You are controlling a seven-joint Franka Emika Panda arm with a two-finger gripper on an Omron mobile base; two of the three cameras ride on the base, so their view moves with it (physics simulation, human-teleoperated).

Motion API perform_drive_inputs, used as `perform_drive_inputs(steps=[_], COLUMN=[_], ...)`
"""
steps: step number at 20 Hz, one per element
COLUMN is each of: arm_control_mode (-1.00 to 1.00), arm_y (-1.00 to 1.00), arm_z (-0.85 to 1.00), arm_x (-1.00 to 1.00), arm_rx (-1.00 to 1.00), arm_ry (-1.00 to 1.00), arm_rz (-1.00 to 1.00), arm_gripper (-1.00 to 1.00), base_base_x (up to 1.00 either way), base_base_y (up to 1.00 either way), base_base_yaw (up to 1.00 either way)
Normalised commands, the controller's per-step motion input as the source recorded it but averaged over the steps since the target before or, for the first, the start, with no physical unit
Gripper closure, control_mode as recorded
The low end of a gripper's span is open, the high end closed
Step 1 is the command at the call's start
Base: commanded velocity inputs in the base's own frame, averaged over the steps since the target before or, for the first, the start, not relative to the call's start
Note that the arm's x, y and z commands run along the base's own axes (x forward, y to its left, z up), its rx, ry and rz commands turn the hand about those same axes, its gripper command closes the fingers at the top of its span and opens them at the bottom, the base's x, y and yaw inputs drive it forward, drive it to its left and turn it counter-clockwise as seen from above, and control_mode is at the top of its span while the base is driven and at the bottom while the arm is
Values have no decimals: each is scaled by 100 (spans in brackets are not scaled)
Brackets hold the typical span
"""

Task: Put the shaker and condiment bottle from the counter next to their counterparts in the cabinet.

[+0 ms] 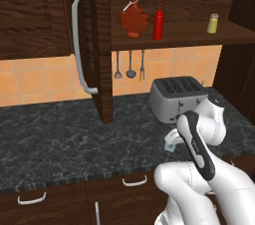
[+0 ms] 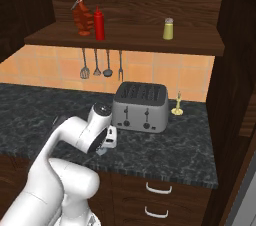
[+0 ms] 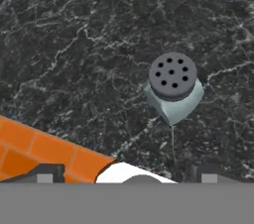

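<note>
Shaker [image 3: 174, 91] upright on the counter [image 3: 74, 44], below the gripper [image 3: 127, 174]; jaws spread, gripping nothing.
Left base view: red bottle [image 1: 158, 23] on the cabinet [image 1: 174, 40] shelf just right of the syrup bottle [image 1: 133, 17], yellow-green shaker [image 1: 212, 23] well right. Right base view: gripper near the toaster [image 2: 140, 106], its left front. Hand view: grey perforated cap faces up, fingertips [image 3: 45, 173] apart from it.

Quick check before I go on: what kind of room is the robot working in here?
A rendered home kitchen, by the look of it: a dark marbled counter with a four-slot toaster, utensils hanging on a tiled backsplash, and a wooden wall cabinet shelving condiments.
</note>
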Motion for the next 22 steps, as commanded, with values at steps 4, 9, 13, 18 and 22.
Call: perform_drive_inputs(steps=[4,9,13,18,22], arm_control_mode=[-100,-100,-100,-100,-100], arm_y=[-10,0,0,11,23], arm_z=[-30,-11,-15,-24,-25], arm_x=[35,0,0,0,1], arm_rx=[0,0,0,0,0], arm_ry=[0,1,2,0,0], arm_rz=[0,0,0,-1,-2], arm_gripper=[-100,-100,-100,-100,-100], base_base_x=[0,0,0,0,0], base_base_y=[0,0,0,0,0], base_base_yaw=[0,0,0,0,0])
